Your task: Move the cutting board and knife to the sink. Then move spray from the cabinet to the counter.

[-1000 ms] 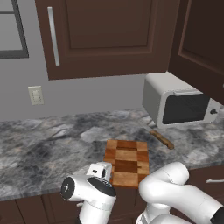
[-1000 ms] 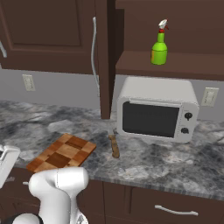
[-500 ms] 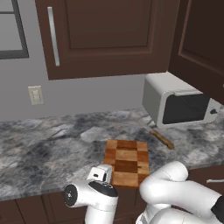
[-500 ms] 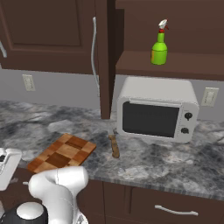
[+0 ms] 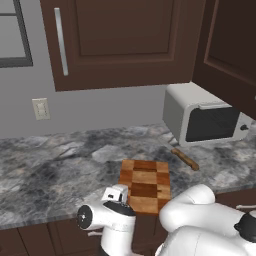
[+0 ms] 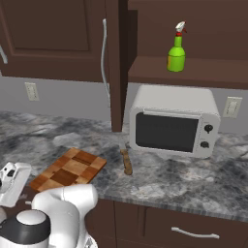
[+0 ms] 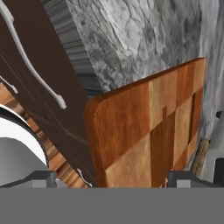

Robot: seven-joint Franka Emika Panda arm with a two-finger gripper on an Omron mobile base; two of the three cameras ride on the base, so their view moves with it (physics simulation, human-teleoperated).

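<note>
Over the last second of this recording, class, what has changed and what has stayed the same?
The arm's hand has shifted a little to the right in front of the counter edge, with the open gripper facing the cutting board's near end. Nothing was gripped or released. The cutting board, knife, spray on the cabinet shelf and microwave stayed put.

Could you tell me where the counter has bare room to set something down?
The counter is bare left of the cutting board, back to the wall. It is crowded on the right, where the knife lies between the board and the microwave.
</note>
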